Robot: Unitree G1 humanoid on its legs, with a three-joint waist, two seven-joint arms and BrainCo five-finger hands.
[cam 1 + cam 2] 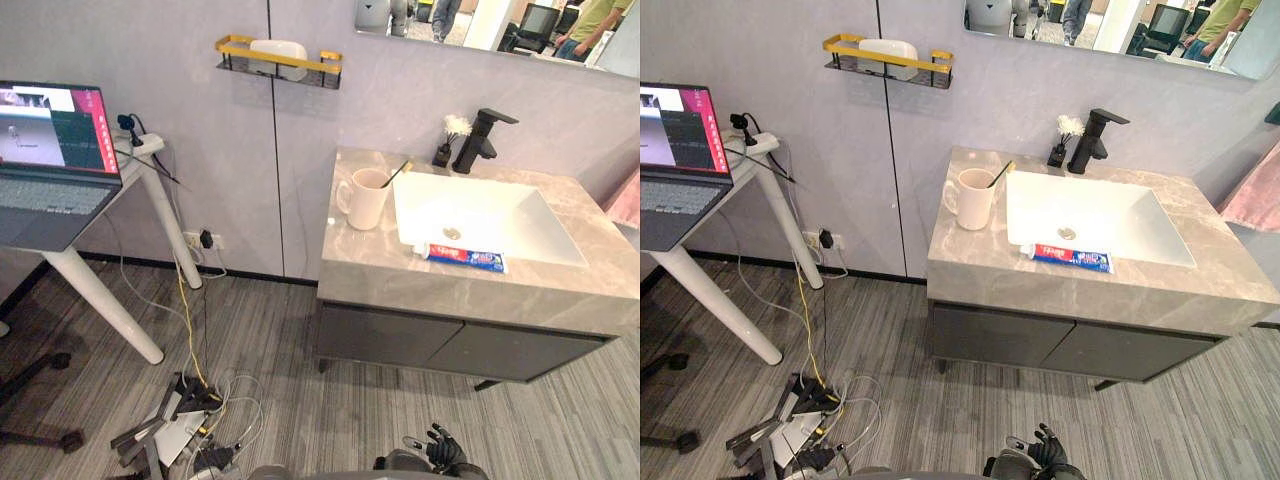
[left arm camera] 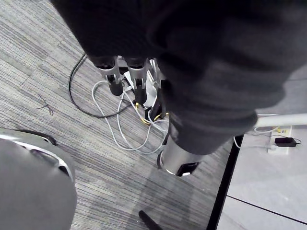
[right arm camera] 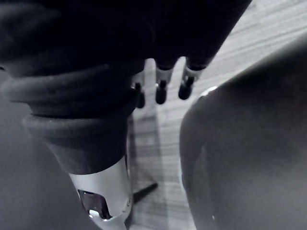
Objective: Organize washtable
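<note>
**Washtable: hands low, nothing taken up**

Right hand [image 1: 446, 447] hangs at the bottom of the eye views, low over the floor and short of the table [image 1: 370, 262]. Its wrist view shows the fingers straight and relaxed, holding nothing. The left hand [image 2: 114, 76] hangs the same way over the floor in its own wrist view, fingers loose and empty.

Finding on position: the toothpaste tube [image 1: 462, 258] lies flat on the table's front strip, touching or just beside the front rim of the basin [image 1: 480, 215]. Its long axis runs across, parallel to the table's front edge, with the white cap end toward the mug [image 1: 365, 200]. From the right hand the tube lies ahead and higher, well apart. Judged from the eye views, the right hand is the nearer one to it.

Containers:
- The mug stands upright left of the basin and holds one thin dark-handled stick [image 1: 397, 173], probably a toothbrush, leaning toward the basin.
- The basin shows its drain and nothing else I can make out.
- The wall shelf [image 1: 280, 62] carries a white dish [image 1: 278, 48].

A black tap [image 1: 482, 138] and a small vase [image 1: 446, 145] stand behind the basin. A laptop [image 1: 50, 150] sits on a side table [image 1: 140, 190] at far left
</note>
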